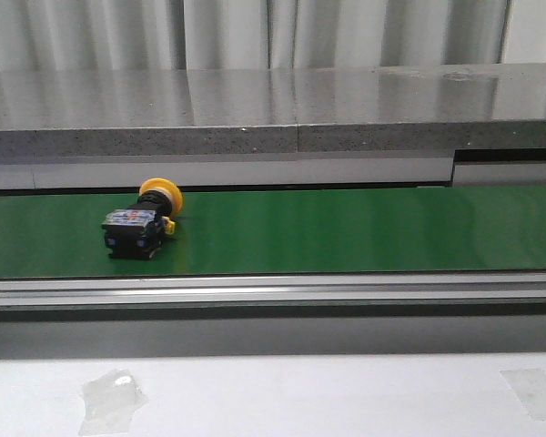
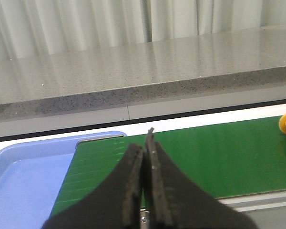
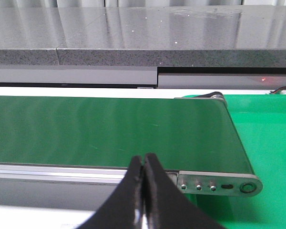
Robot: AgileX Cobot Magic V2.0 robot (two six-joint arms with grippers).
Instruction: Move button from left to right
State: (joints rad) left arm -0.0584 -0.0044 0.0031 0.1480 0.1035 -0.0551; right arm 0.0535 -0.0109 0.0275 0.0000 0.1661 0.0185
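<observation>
Nearest to us, both end effectors are pointing forward, held level well above the table. The left end effector (image 2: 144, 183) is showing its two dark fingers pressed together with nothing between them, and the right end effector (image 3: 144, 191) is looking the same, fingers together and empty. Neither arm is showing in the front view.

Just beyond them, we are looking at a green belt (image 1: 346, 232) running across the table. A blue tray (image 2: 24, 181) is sitting at the belt's left end, and a green mat (image 3: 267, 138) is lying past its right end.

Further out, the button (image 1: 141, 220) is lying on its side on the left part of the belt, its yellow cap (image 1: 160, 194) pointing toward the far side and its black body (image 1: 132, 233) toward us. In the left wrist view only the cap's edge is peeking in, well apart from the fingers.

We are judging it a light, rigid plastic piece, not fragile. The domed cap is looking smooth and likely to slip or roll between the fingers, so we are favouring the blocky body: its flat opposite faces should be giving a square, steady grip. The small yellow-blue parts on it are best avoided. Lying sideways, it may pivot if we are pinching it off-centre.

Behind everything, a grey stone ledge (image 1: 273, 109) is running along pale curtains.
</observation>
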